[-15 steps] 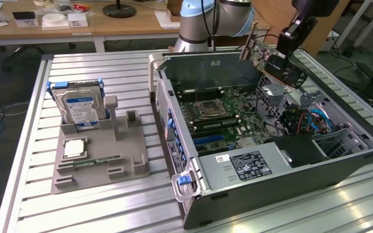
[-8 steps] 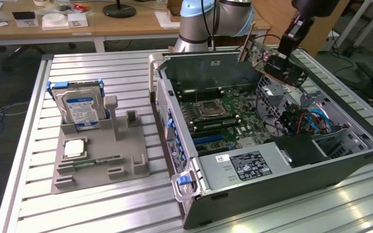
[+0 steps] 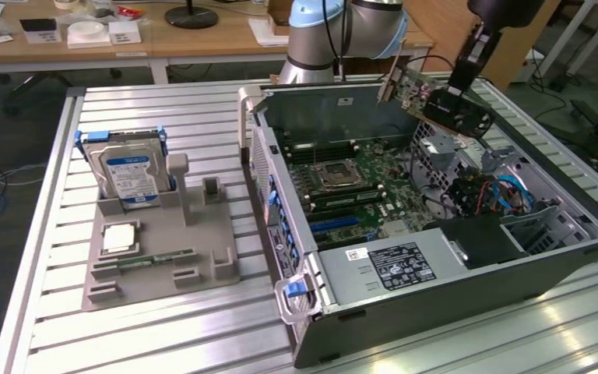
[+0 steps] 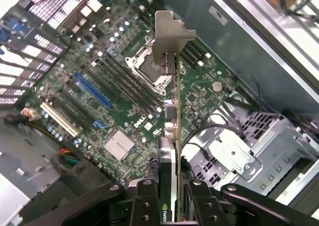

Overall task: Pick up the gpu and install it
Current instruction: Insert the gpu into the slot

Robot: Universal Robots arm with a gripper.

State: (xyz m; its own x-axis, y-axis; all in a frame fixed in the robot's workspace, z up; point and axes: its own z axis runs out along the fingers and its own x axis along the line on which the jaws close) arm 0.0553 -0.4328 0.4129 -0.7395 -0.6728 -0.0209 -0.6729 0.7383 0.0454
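The gpu (image 3: 436,100) is a thin dark card with a metal bracket at one end, held tilted in the air over the far right part of the open computer case (image 3: 403,257). My gripper (image 3: 463,78) is shut on it from above. In the wrist view the gpu (image 4: 172,111) shows edge-on, its silver bracket pointing away, clamped between the black fingers (image 4: 144,201). Below it lies the motherboard (image 4: 119,86) with a blue slot (image 4: 92,90) and a pale slot (image 4: 59,118). The card touches nothing in the case.
A grey holder (image 3: 153,249) on the slatted table (image 3: 174,335) carries a silver hard drive with a blue label (image 3: 130,178), a CPU chip (image 3: 121,238) and a green RAM stick (image 3: 159,259). Drive cage and cables (image 3: 486,191) fill the case's right side. Desks stand behind.
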